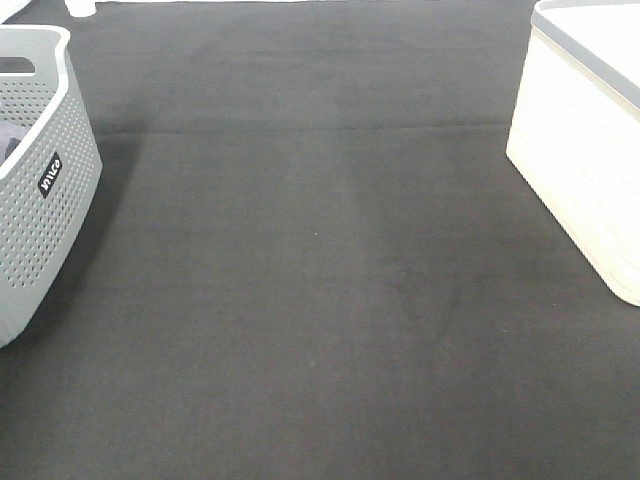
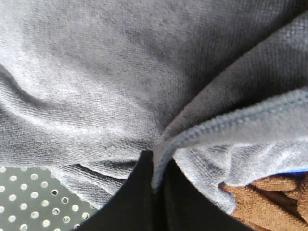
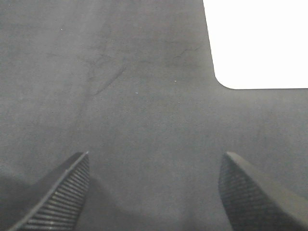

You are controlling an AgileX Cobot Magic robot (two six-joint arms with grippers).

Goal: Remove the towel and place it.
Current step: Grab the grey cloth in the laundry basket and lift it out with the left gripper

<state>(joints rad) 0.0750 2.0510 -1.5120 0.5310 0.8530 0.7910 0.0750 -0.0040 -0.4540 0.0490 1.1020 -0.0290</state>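
Note:
The grey-lavender towel (image 2: 120, 82) fills the left wrist view, bunched in folds with its stitched hem running across. My left gripper (image 2: 155, 185) is shut on the hem, its two black fingers pinched together around a fold. The towel lies inside the perforated grey basket (image 2: 29, 202). In the exterior high view only a dark sliver of cloth (image 1: 8, 138) shows inside the basket (image 1: 45, 200), and neither arm is in view. My right gripper (image 3: 154, 192) is open and empty, hovering above the black mat (image 3: 120, 96).
A brown cloth (image 2: 274, 199) lies beside the towel in the basket. A white box (image 1: 590, 150) stands at the right edge of the table, and its corner shows in the right wrist view (image 3: 260, 38). The black mat (image 1: 320, 280) covers the table between basket and box.

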